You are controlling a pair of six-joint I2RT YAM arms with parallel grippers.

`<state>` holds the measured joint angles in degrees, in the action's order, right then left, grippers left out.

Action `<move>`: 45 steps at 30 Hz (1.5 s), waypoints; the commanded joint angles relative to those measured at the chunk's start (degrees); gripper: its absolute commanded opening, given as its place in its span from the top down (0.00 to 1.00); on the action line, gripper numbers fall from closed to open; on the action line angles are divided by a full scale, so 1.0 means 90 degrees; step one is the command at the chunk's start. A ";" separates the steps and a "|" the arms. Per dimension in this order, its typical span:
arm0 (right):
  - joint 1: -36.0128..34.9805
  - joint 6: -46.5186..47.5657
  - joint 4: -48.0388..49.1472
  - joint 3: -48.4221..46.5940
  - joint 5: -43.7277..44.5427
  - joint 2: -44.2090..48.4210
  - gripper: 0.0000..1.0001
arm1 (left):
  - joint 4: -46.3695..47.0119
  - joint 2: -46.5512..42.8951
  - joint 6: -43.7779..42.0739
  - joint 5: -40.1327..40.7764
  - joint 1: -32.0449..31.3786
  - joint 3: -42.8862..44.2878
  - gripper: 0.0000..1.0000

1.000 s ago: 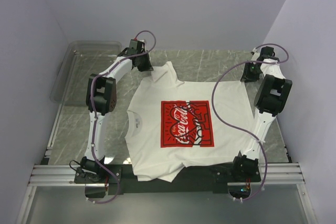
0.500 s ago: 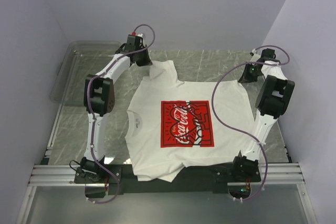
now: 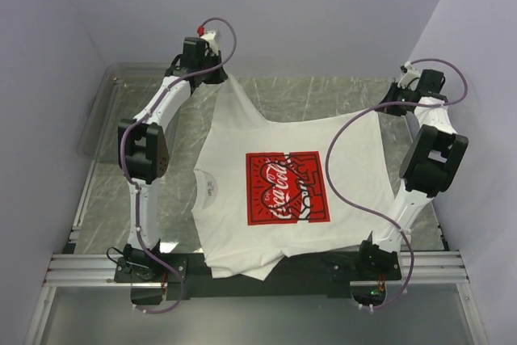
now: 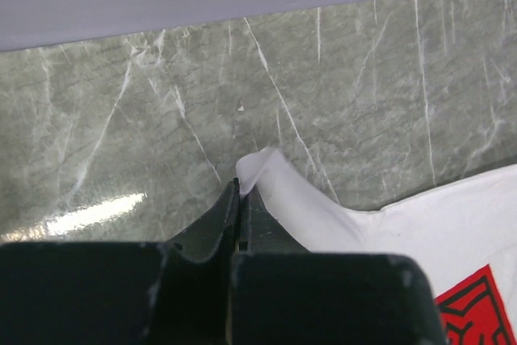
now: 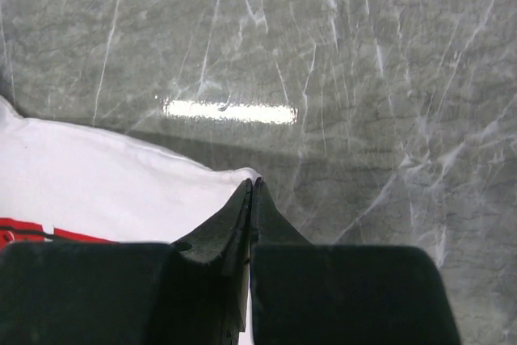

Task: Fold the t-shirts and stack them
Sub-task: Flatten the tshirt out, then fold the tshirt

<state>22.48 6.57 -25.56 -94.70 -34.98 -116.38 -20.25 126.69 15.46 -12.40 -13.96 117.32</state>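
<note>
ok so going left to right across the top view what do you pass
clear plastic bin → left gripper, pinching the t-shirt → red print → right gripper, pinching another corner

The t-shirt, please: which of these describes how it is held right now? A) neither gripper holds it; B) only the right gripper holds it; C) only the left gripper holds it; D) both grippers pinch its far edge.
D: the left gripper is shut on a far tip of the t-shirt, and the right gripper on its far corner.
</note>
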 commanded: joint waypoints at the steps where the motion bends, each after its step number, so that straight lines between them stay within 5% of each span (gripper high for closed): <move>1: 0.0090 -0.0046 0.0408 0.0082 -0.0312 0.0216 1.00 | 0.0316 -0.0084 -0.0517 -0.0009 -0.0012 0.0333 1.00; 12: 0.0129 -0.0534 0.1150 0.0258 -0.0215 0.0314 1.00 | 0.0599 0.0737 -0.0273 0.0128 0.0017 0.1827 1.00; 21: 0.0129 -0.0993 0.1697 0.0200 -0.0107 0.0304 1.00 | 0.1332 0.0767 -0.0156 0.0431 0.0037 0.1955 1.00; 45: 0.0129 -0.0798 0.1746 0.0706 -0.0537 0.0274 1.00 | 0.1547 0.0007 -0.0263 -0.0194 0.0066 -0.0007 1.00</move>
<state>23.16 -1.65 -12.36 -89.54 -38.41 -116.38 -9.43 132.79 13.32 -11.92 -13.63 119.70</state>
